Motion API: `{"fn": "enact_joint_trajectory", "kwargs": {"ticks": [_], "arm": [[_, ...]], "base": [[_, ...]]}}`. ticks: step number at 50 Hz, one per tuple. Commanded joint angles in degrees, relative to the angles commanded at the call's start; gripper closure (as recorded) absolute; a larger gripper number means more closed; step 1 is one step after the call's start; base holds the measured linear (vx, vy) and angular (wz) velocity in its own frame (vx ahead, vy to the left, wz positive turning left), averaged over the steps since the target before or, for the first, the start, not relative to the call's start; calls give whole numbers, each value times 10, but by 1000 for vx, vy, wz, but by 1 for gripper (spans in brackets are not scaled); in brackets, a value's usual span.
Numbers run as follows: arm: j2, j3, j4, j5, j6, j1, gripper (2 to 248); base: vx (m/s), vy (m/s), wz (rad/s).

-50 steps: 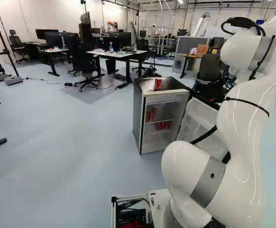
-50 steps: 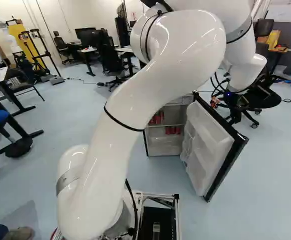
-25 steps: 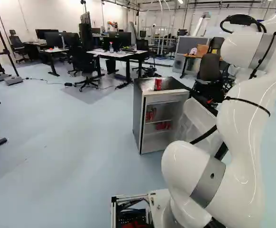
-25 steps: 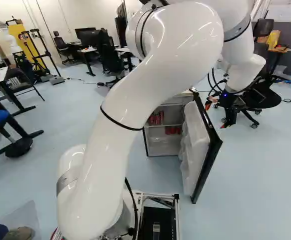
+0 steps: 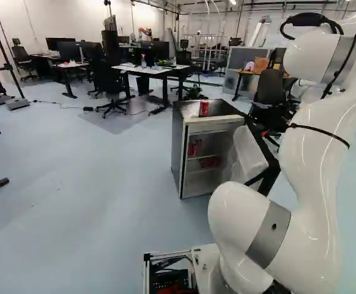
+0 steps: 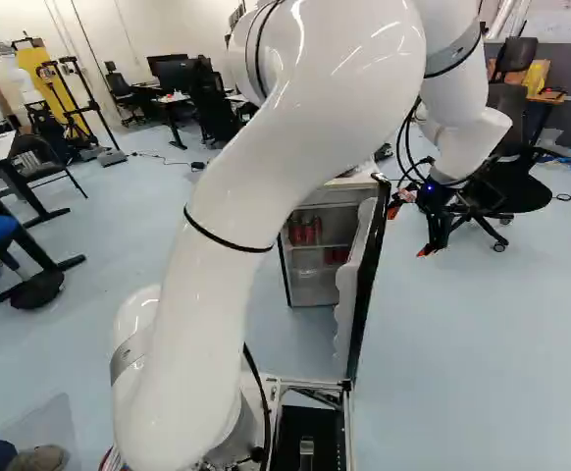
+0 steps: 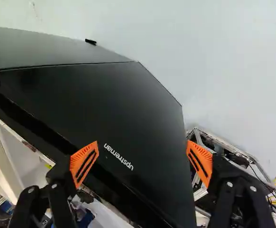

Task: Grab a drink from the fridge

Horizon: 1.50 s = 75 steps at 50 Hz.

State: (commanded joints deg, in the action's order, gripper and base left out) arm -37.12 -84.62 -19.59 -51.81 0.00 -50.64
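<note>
A: Where's the drink?

B: One red can (image 5: 203, 108) stands upright on top of the fridge (image 5: 179, 150), near twelve o'clock from the base. More cans (image 6: 305, 232) sit on the shelves inside.

A: And the fingers (image 7: 142, 142)?

B: Well apart, nothing clamped between them. They're at the outer black face of the door (image 7: 128, 102), roughly one o'clock from the base. Whether either one touches the panel, I honestly can't tell from this angle.

A: So what's the job now?

B: My reading: swing the door shut, with the can on top as the drink already out.

A: What could spoil it?

B: A push too near the door's edge. A finger could slip past and snag the inner side, pulling the door open instead of closing it.

A: And the can?

B: It's loose up there. If the door slams, the jolt could tip it or send it over the front.

A: Anything nearer home?

B: The base frame (image 6: 347, 407), at six o'clock from the door in the right base view. Should the base roll forward while the door stands ajar, the two might knock.
</note>
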Motion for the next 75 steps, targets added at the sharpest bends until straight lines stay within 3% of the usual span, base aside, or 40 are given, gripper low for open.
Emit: {"fn": "enact_joint_trajectory", "kwargs": {"ticks": [34,53,75], "arm": [[50,81,16,-19,0,28,3],[76,124,87,-19,0,53,3],[102,166,202,-19,0,92,3]], "base": [[0,0,0],[0,0,0],[0,0,0]]}}
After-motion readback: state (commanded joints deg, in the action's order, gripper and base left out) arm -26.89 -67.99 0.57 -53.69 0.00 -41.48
